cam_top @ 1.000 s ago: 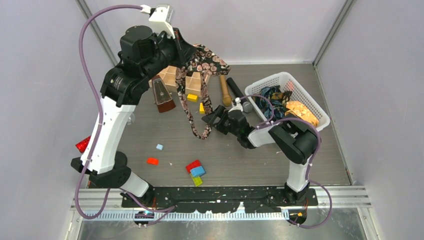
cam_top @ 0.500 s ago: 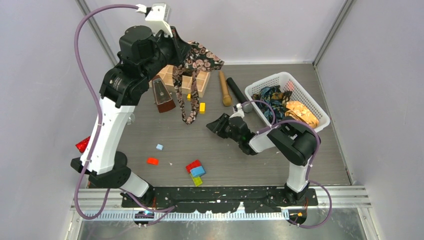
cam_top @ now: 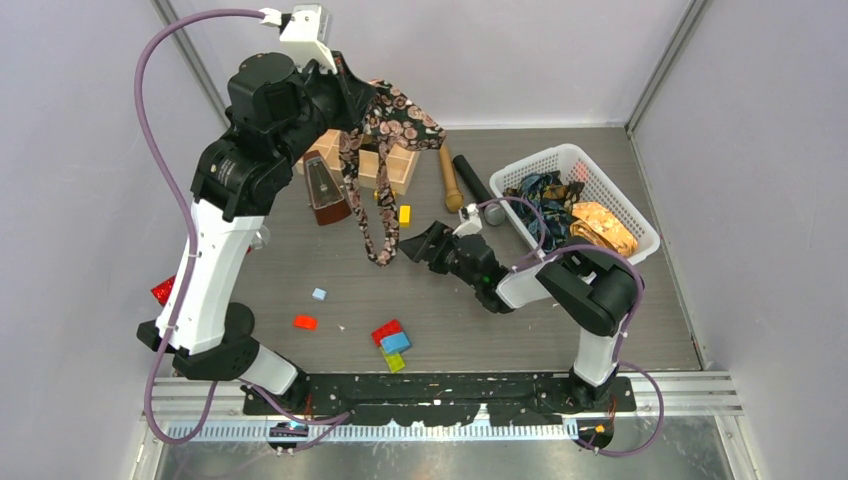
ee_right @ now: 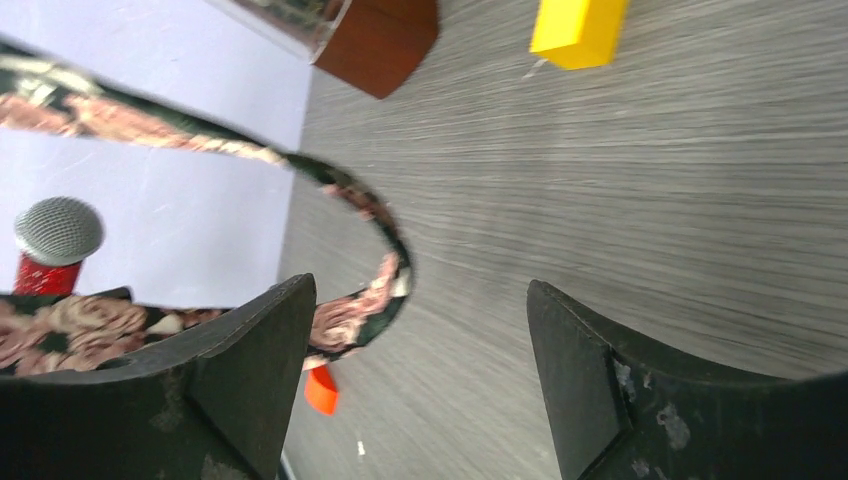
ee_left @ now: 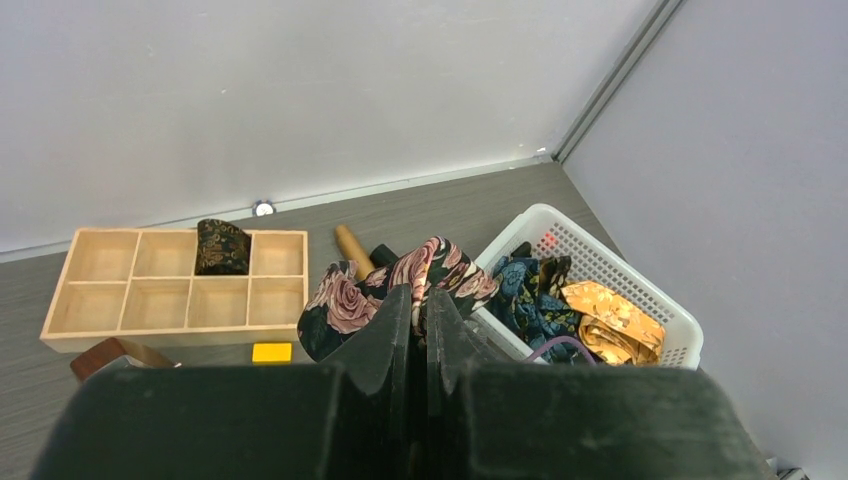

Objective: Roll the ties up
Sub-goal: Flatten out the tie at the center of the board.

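My left gripper (cam_top: 366,97) is raised high at the back and shut on the black tie with pink-beige roses (cam_top: 380,200). The tie hangs down, its narrow end (cam_top: 383,255) near the table. In the left wrist view the jaws (ee_left: 418,300) pinch the bunched fabric (ee_left: 345,305). My right gripper (cam_top: 420,244) is open and low, just right of the tie's end. In the right wrist view (ee_right: 420,300) the looped end (ee_right: 385,270) lies by the left finger, not between the jaws. A blue-teal tie (cam_top: 540,190) and a golden-orange tie (cam_top: 603,225) lie in the white basket (cam_top: 640,225).
A wooden compartment tray (ee_left: 170,290) holds a dark rolled tie (ee_left: 222,247). A brown metronome (cam_top: 325,190), a wooden pestle (cam_top: 449,180), a black cylinder (cam_top: 472,180) and a yellow block (cam_top: 404,214) stand behind. Small blocks (cam_top: 392,340) lie in front. A red microphone (ee_right: 55,240) lies at the left.
My left gripper has drawn the black tie slightly to the left, so its hanging end shifted a little left. My right gripper has barely moved, still open.
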Action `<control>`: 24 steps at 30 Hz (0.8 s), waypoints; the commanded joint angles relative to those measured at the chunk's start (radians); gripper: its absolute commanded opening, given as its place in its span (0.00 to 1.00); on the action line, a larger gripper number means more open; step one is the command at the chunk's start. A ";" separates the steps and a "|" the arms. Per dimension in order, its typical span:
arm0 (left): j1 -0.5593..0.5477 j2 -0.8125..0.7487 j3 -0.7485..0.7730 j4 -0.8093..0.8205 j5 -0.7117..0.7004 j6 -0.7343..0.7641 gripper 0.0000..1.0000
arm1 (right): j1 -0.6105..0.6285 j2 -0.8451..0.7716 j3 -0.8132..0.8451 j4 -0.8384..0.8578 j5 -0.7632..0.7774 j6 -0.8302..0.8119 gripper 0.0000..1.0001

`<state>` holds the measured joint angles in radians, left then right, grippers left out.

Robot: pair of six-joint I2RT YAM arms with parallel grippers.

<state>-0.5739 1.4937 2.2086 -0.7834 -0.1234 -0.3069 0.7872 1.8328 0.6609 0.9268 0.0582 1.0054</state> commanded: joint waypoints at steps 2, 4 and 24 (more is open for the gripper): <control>-0.001 -0.021 0.034 0.027 -0.005 0.000 0.00 | 0.047 -0.022 0.035 0.144 -0.002 0.026 0.84; -0.001 -0.021 0.033 0.029 -0.005 0.000 0.00 | 0.063 -0.019 0.045 0.145 0.008 0.031 0.84; -0.001 -0.025 0.040 0.041 0.004 -0.023 0.00 | 0.076 0.265 0.257 0.119 0.179 0.145 0.83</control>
<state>-0.5739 1.4937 2.2086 -0.7830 -0.1230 -0.3168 0.8619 2.0590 0.8688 0.9672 0.2214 1.1130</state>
